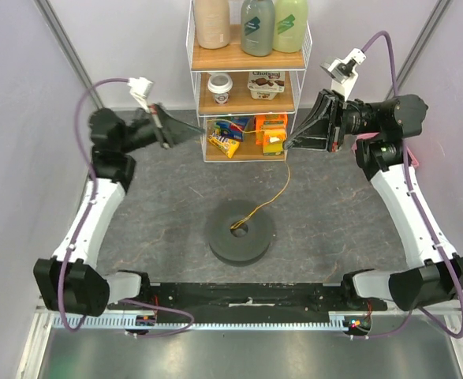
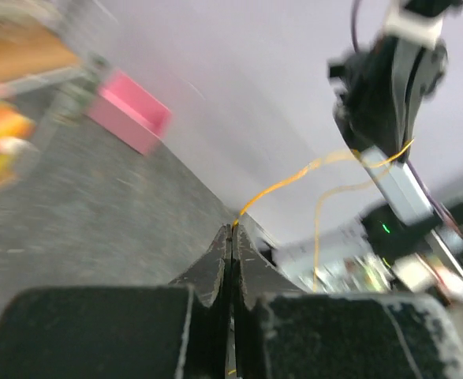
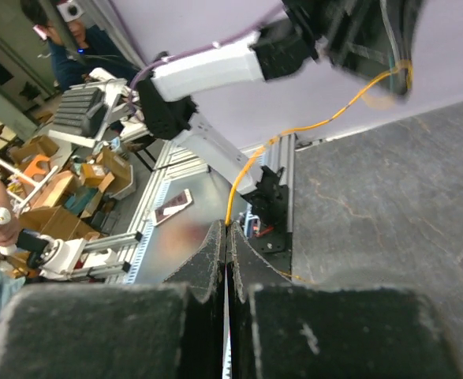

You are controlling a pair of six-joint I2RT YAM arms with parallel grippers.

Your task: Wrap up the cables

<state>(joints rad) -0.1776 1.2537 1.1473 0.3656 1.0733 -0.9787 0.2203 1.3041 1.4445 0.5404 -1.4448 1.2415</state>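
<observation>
Backdrop, top view: dark grey surface (image 1: 152, 189) carried the round spool (image 1: 241, 231).
Run, top view: yellow wire (image 1: 272, 195) rose from the spool's hole to the right pincer (image 1: 288, 146).
Grip, left wrist view: left pincer (image 2: 231, 237) was clamped together on the wire.
Grip, right wrist view: right pincer (image 3: 225, 233) likewise pinched the wire tight.
Winding: keeping the span taut while circling the spool would likely lay neat turns.

The dark grey, mottled table (image 1: 334, 205) carries a round dark grey spool (image 1: 242, 230) near its middle, lying flat with its hole facing up. A thin yellow wire (image 1: 272, 196) leaves that hole and lifts off the surface. A white shelf rack (image 1: 248, 59) stands at the far edge.
</observation>
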